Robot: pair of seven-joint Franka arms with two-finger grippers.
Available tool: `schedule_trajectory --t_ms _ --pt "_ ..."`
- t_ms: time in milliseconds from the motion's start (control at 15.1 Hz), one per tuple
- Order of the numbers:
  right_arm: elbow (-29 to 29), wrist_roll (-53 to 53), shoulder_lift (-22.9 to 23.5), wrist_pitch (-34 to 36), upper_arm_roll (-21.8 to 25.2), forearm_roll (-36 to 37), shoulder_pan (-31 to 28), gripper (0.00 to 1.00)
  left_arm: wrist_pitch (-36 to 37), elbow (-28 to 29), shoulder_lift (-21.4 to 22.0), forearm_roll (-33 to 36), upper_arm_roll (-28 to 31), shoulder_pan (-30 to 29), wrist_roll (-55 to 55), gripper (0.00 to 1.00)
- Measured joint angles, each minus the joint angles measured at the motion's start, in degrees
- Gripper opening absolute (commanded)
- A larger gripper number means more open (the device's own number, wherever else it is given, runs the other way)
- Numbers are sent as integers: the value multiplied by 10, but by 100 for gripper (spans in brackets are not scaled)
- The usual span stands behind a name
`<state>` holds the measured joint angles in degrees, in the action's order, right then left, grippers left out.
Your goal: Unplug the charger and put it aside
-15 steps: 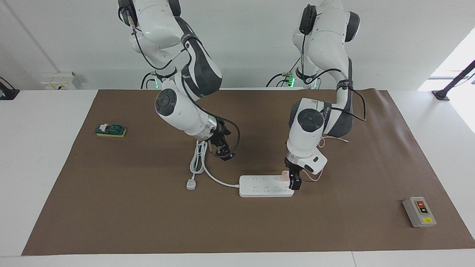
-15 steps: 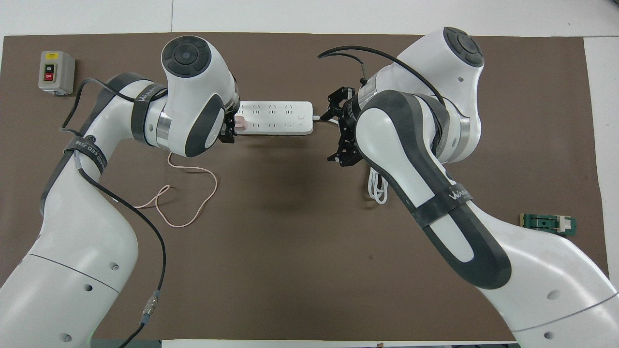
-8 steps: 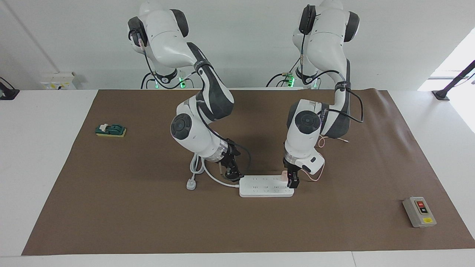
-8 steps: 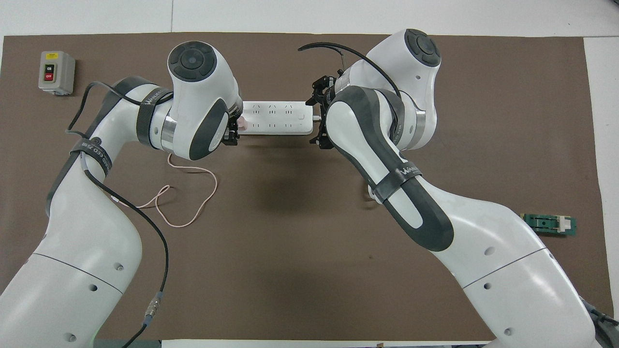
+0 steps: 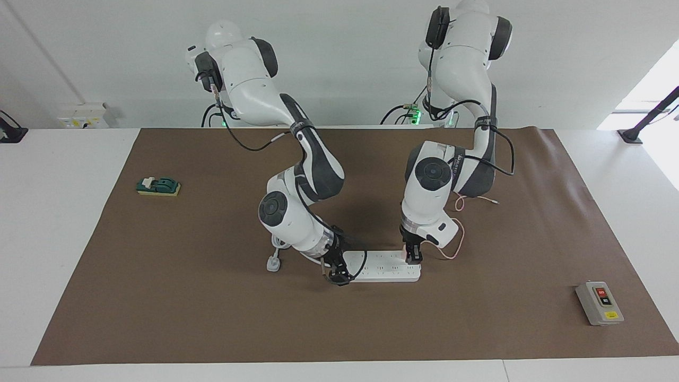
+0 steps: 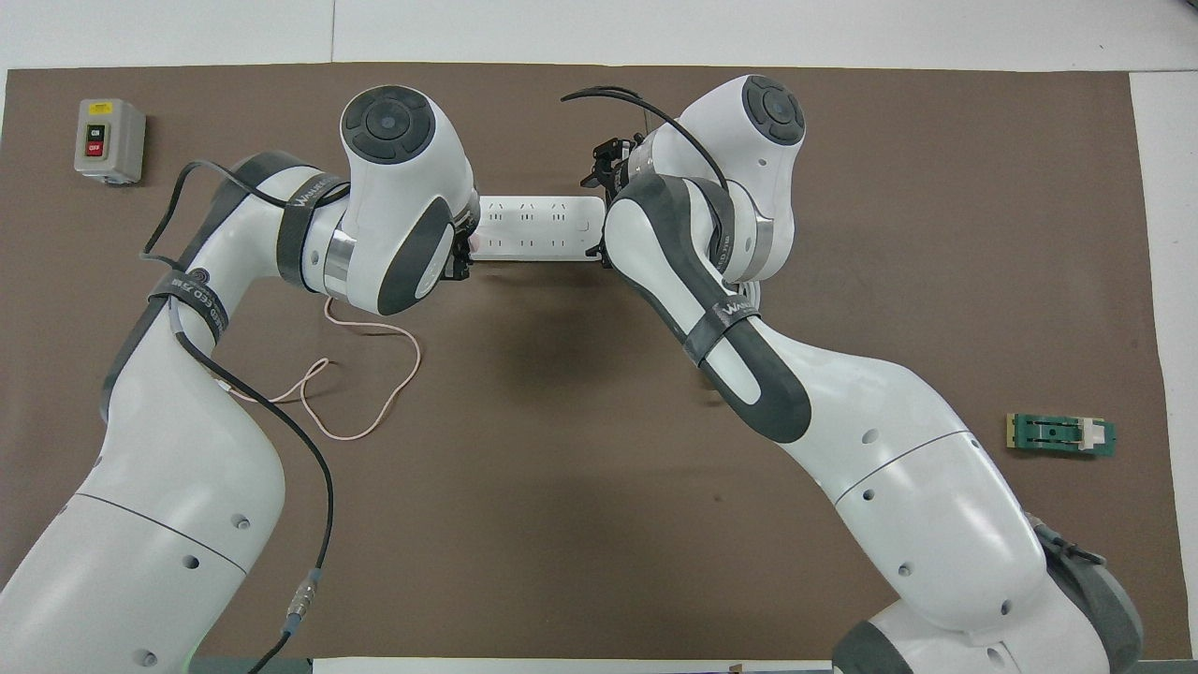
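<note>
The brown mat point(image 5: 159, 297) covered most of the tabletop. On it, near the middle, lay the white power strip point(image 5: 383, 269). The right gripper point(image 5: 338, 274) was down at its cord end; its fingers were open. The left gripper point(image 5: 413, 255) was closing on the charger point(image 5: 407, 254), plugged into the strip's other end.
</note>
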<state>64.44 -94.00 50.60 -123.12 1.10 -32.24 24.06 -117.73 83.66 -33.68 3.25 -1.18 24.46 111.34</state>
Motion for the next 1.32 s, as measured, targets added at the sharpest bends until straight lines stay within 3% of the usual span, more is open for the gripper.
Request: schedule_trajectory --t_ms 1322 --pt "5 8 9 -46 0 2 21 100 -4 -1 0 7 1 2 3 0"
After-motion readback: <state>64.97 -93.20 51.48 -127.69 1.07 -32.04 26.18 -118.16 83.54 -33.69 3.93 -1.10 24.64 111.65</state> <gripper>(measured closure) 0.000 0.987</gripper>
